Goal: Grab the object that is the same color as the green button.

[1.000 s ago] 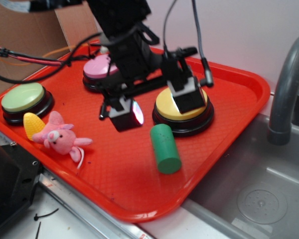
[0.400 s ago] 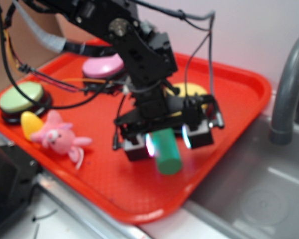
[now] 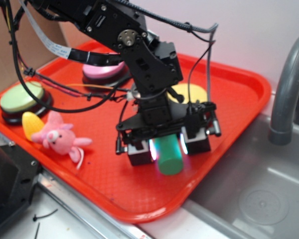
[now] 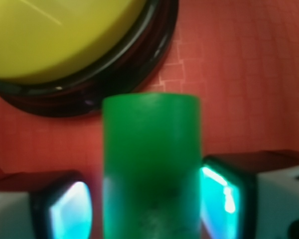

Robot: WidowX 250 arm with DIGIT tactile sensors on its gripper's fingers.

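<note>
The small matte green cylinder block [image 3: 168, 155] lies on its side on the red plastic tray [image 3: 239, 99], toward the tray's near right part, just in front of the round yellow domed button on a black base [image 3: 192, 92]. The black robot gripper [image 3: 165, 147] is lowered over it, one finger on each side. In the wrist view the cylinder [image 4: 150, 169] fills the gap between the two glowing pads [image 4: 70, 211]; the right pad touches it, while a thin gap shows on the left, so the claw is closing but I cannot tell whether it grips. The pale-green domed button [image 3: 21, 97] sits at the tray's far left, beside a pink plush pig [image 3: 60, 139].
</note>
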